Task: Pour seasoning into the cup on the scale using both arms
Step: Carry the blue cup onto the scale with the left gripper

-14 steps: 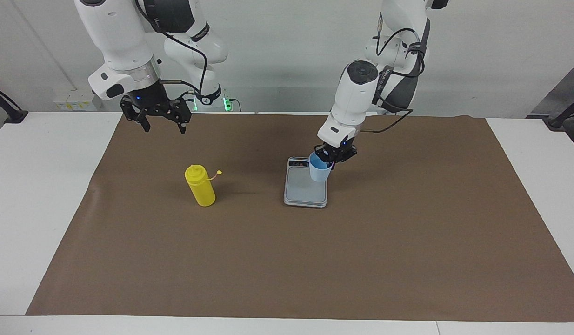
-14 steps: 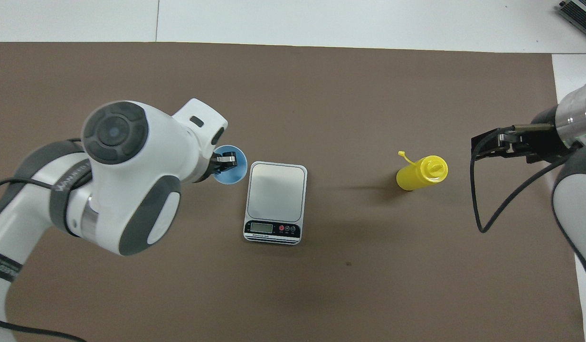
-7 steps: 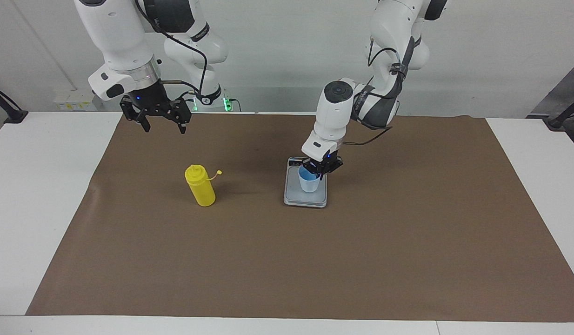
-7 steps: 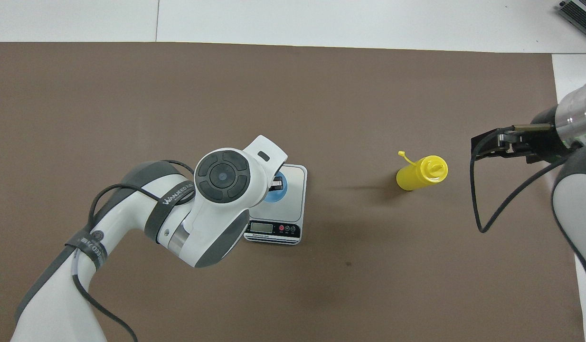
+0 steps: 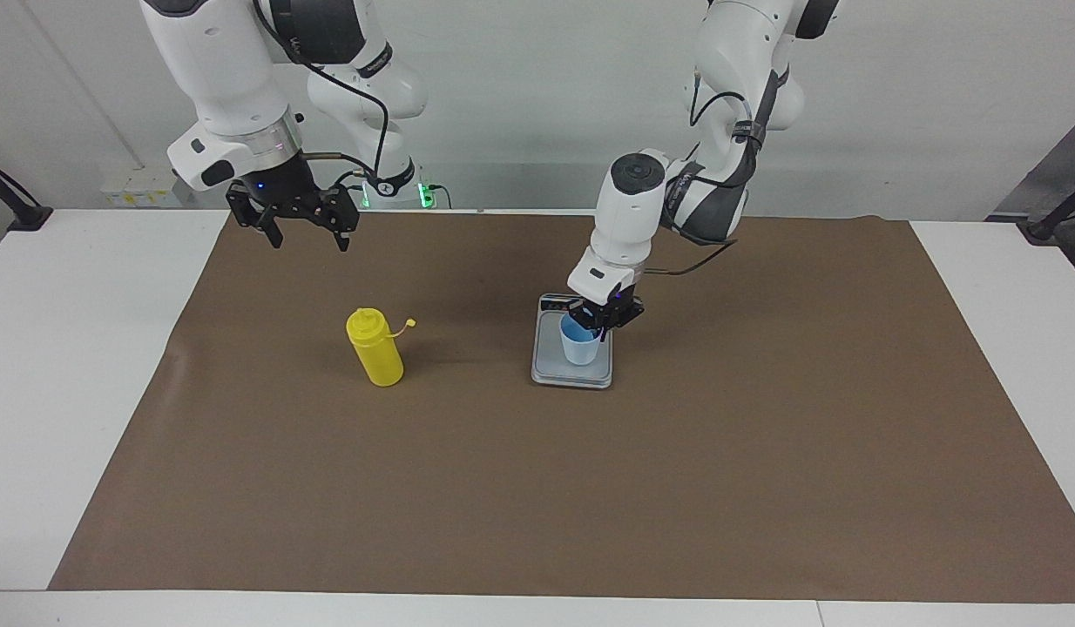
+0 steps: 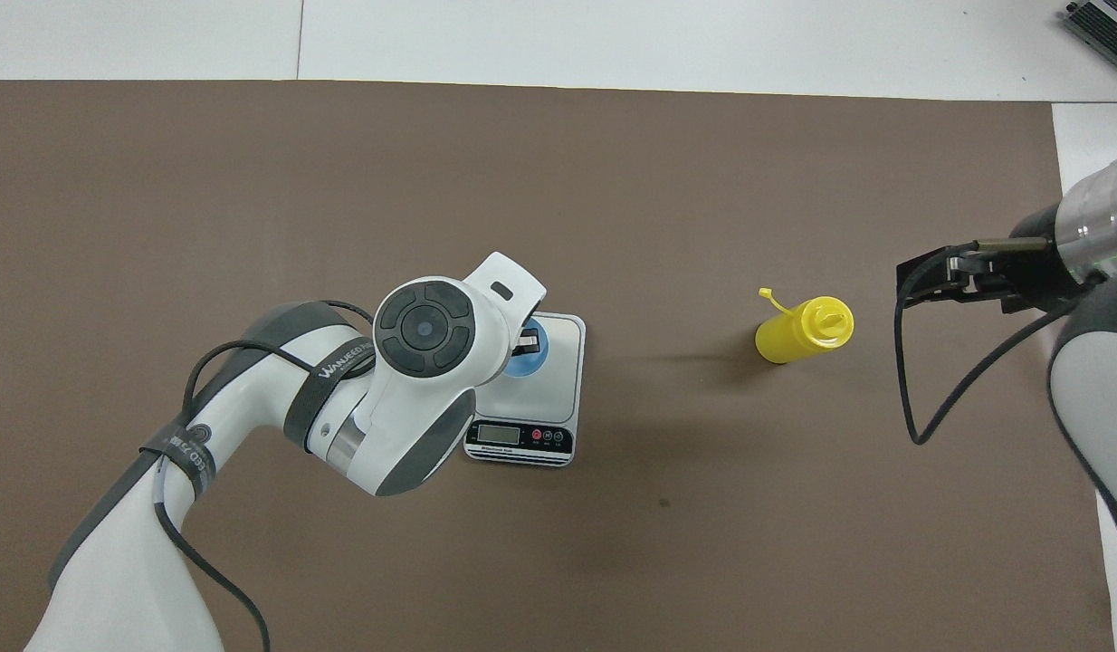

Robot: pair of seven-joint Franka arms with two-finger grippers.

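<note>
On the scale (image 5: 572, 361), set near the middle of the brown mat (image 5: 537, 488) covering the tabletop (image 5: 84, 348), the cup (image 5: 581, 346) stands upright on the weighing plate. Left claw (image 5: 597, 329) is clamped on the cup's rim, with one finger inside the cup and one outside. Scale display strip lies at the end nearer to the robots. Seasoning (image 5: 375, 348) stands upright on the mat toward the right arm's end of the tabletop, well apart from the scale, with its cap strap pointing toward the scale. Right claw (image 5: 300, 233) hangs high over the mat just right of the seasoning, fingers apart, holding nothing; the right arm waits
</note>
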